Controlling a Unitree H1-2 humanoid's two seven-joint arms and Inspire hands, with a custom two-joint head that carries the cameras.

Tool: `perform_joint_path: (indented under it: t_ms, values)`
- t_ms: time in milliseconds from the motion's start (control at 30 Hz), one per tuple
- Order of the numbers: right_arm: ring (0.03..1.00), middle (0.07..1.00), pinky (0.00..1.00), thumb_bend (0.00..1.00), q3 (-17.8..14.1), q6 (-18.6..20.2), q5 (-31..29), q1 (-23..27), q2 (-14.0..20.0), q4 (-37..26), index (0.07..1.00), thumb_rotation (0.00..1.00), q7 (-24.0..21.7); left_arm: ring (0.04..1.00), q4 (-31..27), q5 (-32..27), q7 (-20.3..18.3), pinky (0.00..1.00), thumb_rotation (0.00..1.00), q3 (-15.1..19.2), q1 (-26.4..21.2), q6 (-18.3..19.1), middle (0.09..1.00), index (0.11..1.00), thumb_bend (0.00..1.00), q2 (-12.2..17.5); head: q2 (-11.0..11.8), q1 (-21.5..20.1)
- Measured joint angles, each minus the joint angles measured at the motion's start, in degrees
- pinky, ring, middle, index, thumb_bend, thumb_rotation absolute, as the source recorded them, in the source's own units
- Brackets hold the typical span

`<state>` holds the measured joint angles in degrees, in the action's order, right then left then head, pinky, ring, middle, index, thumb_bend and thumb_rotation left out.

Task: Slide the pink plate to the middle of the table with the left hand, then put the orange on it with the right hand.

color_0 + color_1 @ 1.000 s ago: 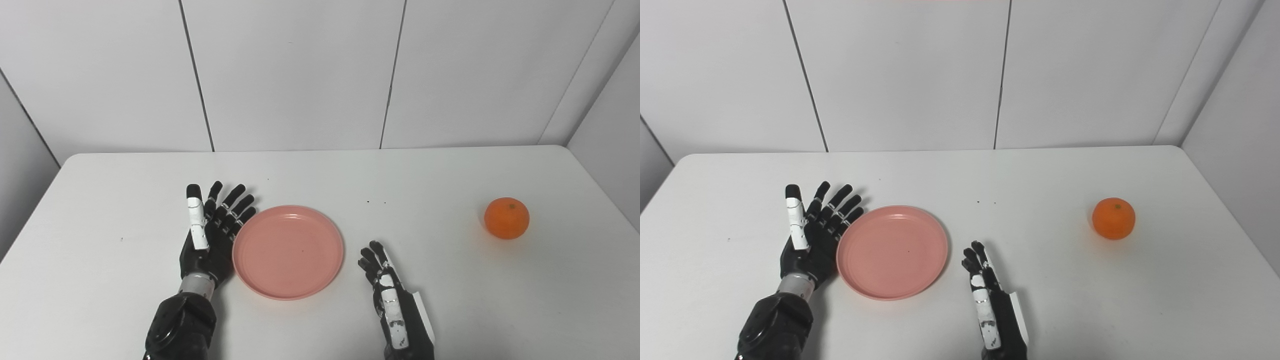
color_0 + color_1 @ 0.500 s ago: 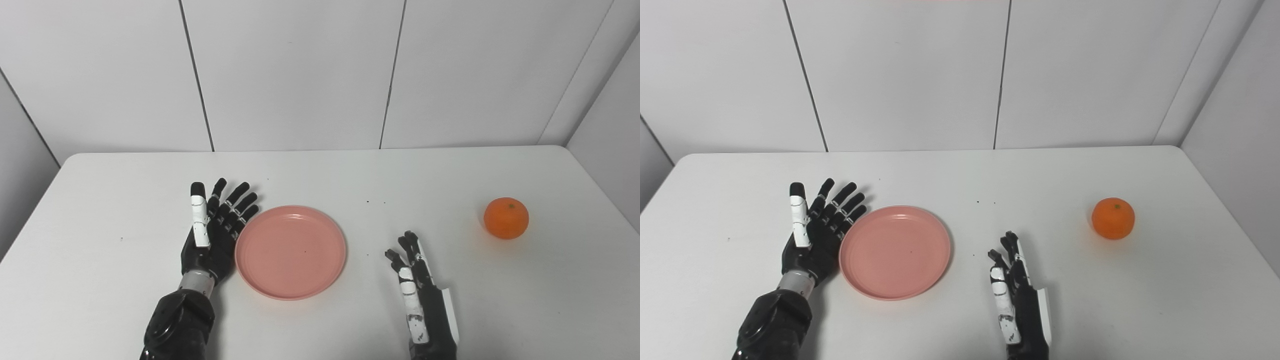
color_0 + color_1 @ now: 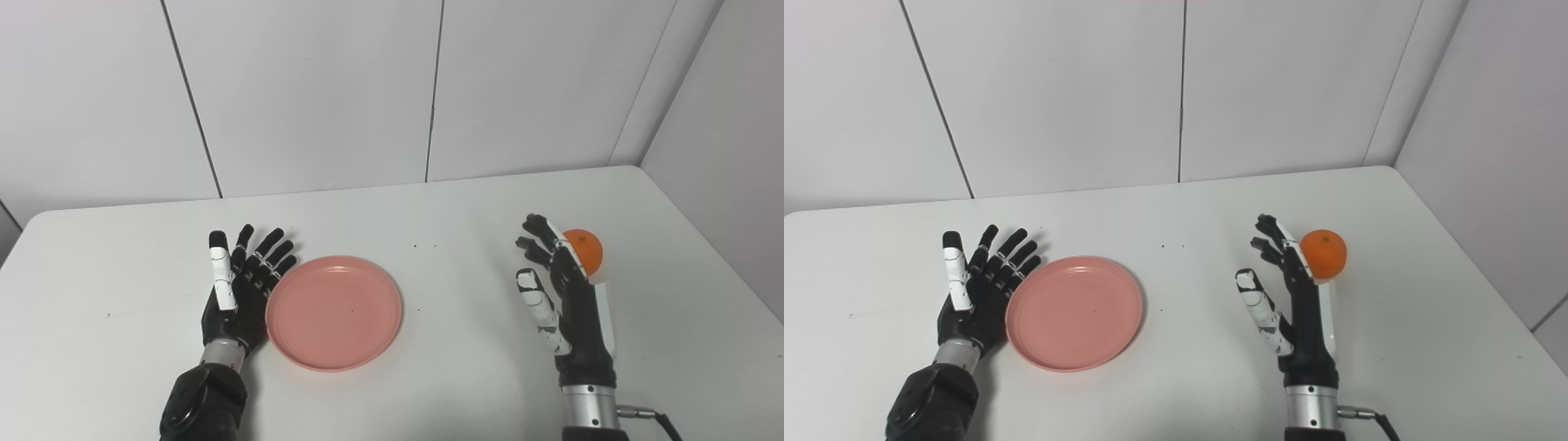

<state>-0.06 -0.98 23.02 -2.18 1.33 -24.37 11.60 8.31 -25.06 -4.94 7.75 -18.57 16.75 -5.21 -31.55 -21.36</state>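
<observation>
You look down from head height through two side-by-side cameras, facing across the white table (image 3: 429, 202) toward the panelled wall (image 3: 306, 92). Both views share almost the whole scene, the right eye view shifted slightly sideways; the arms enter from the bottom edge, close below you.

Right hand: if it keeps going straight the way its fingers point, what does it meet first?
Probably nothing on the table. The right hand points toward the far wall; the orange lies beside it on its right, likely off that line. Depth is unclear, so a brush is possible.

Pink plate (image 3: 334, 312); orange (image 3: 1324, 253) orange; white table (image 3: 429, 392); black-white, seemingly, left robot hand (image 3: 245, 291).
</observation>
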Motion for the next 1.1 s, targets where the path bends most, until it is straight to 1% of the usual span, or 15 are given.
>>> perform_joint_path:
  t_ms: [67,167,267,367,500,567,633,767,900,1000,1100]
  values:
    - [0.761,0.820,0.73,0.76,-1.03,1.20,3.57,2.17,2.01,-0.16,0.789,0.95,-0.86,0.810,0.00,0.00,0.00,0.84,0.86,-0.05,-0.01,0.00,0.813,0.965,0.95,0.00,0.00,0.09]
    - [0.775,0.811,0.73,0.76,-2.21,1.61,8.90,5.07,5.94,-0.08,0.776,0.94,-2.00,0.804,0.01,0.01,0.00,0.84,0.86,-0.20,-0.02,0.00,0.814,0.965,0.95,0.00,0.00,0.09]
    - [0.753,0.793,0.67,0.82,-3.65,2.59,13.39,7.20,9.40,0.11,0.771,0.96,-3.02,0.807,0.00,0.09,0.00,0.83,0.87,-0.23,-0.01,0.00,0.817,0.970,0.94,0.03,0.00,0.00]
    - [0.726,0.771,0.64,0.85,-4.55,4.45,17.55,9.29,12.16,1.18,0.755,0.94,-4.26,0.811,-0.02,0.12,0.00,0.83,0.87,-0.18,0.00,0.00,0.819,0.976,0.94,0.04,0.00,0.00]
    - [0.731,0.758,0.67,0.86,-4.95,4.72,20.68,11.74,14.32,3.71,0.755,0.93,-4.80,0.810,-0.01,0.12,-0.06,0.84,0.87,-0.20,-0.01,0.00,0.812,0.978,0.94,0.03,0.00,0.00]
    - [0.742,0.758,0.71,0.84,-4.96,4.74,22.36,12.88,15.86,5.77,0.760,0.92,-5.24,0.810,-0.01,0.12,-0.14,0.84,0.87,-0.29,-0.01,0.00,0.817,0.980,0.94,0.03,0.00,0.00]
    - [0.745,0.759,0.72,0.84,-4.96,4.81,23.84,13.62,17.53,7.00,0.760,0.92,-6.14,0.810,-0.02,0.12,-0.20,0.84,0.87,-0.35,-0.01,0.00,0.818,0.980,0.93,0.03,0.00,0.00]
    - [0.742,0.748,0.75,0.84,-4.95,4.81,26.42,15.23,19.44,10.26,0.753,0.91,-6.17,0.805,-0.07,0.14,-0.22,0.83,0.87,-0.35,0.01,-0.01,0.817,0.983,0.94,0.06,-0.18,0.35]
    - [0.735,0.745,0.73,0.84,-4.90,4.81,27.64,17.40,21.67,14.80,0.744,0.88,-6.22,0.800,-0.06,0.14,-0.30,0.84,0.87,-0.57,0.03,-0.06,0.816,0.983,0.93,0.05,-0.18,0.44]
    - [0.683,0.703,0.66,0.84,-4.64,4.77,27.98,19.05,22.68,17.95,0.699,0.87,-5.79,0.800,-0.04,0.14,-0.48,0.84,0.88,-0.58,0.10,-0.24,0.821,0.985,0.93,0.05,-0.18,0.44]
    - [0.666,0.686,0.65,0.84,-3.89,4.80,29.28,20.14,23.09,20.23,0.676,0.87,-5.06,0.800,-0.05,0.13,-0.58,0.84,0.87,-0.57,0.12,-0.29,0.827,0.978,0.92,0.04,-0.26,0.44]
